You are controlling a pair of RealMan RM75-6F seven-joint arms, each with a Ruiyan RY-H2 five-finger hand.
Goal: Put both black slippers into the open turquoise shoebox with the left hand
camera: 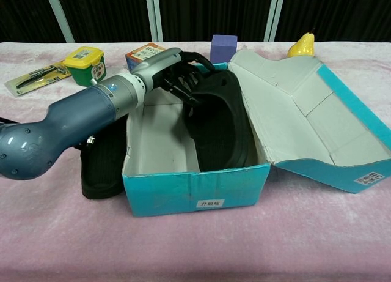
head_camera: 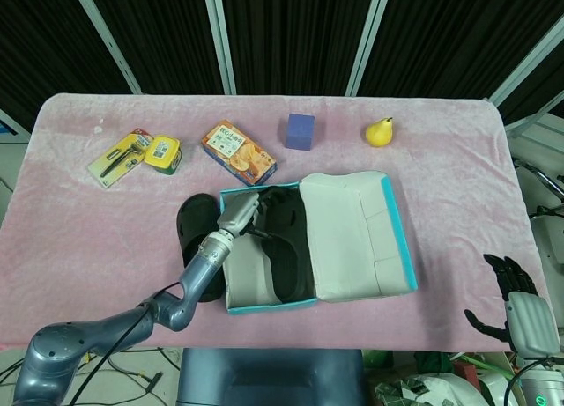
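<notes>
turquoise shoebox point(head_camera: 264, 304), open, at table centre; lid flap point(head_camera: 352, 239) laid out toward 3 o'clock, white interior showing.

black slipper, first point(camera: 217, 129): inside the box, along its 3 o'clock wall, heel near the front wall, toe end raised toward 12 o'clock. not fully flat by the look of the chest view.

left hand point(head_camera: 240, 210): reaches in over the box's 11 o'clock corner, dark fingers point(camera: 182, 85) at the slipper's strap end. whether they grip the strap or merely touch it cannot be told from either view.

black slipper, second point(head_camera: 196, 230): on the pink tablecloth point(head_camera: 88, 239), just beside the box's 9 o'clock wall, partly under the left forearm. not yet picked up.

right hand point(head_camera: 513, 305): off the table at 4 o'clock, holding nothing, fingers apart.

other items, far side of the table: razor pack point(head_camera: 119, 158) and yellow-lidded tub point(head_camera: 163, 152) at 10 o'clock; snack box point(head_camera: 238, 151) at 11 o'clock; purple cube point(head_camera: 300, 131) at 12 o'clock; pear point(head_camera: 379, 132) at 1 o'clock.

progress, judged: roughly half. one slipper in the box, pending release; one slipper left to lift from the cloth and set in the free lane on the 9 o'clock side.
</notes>
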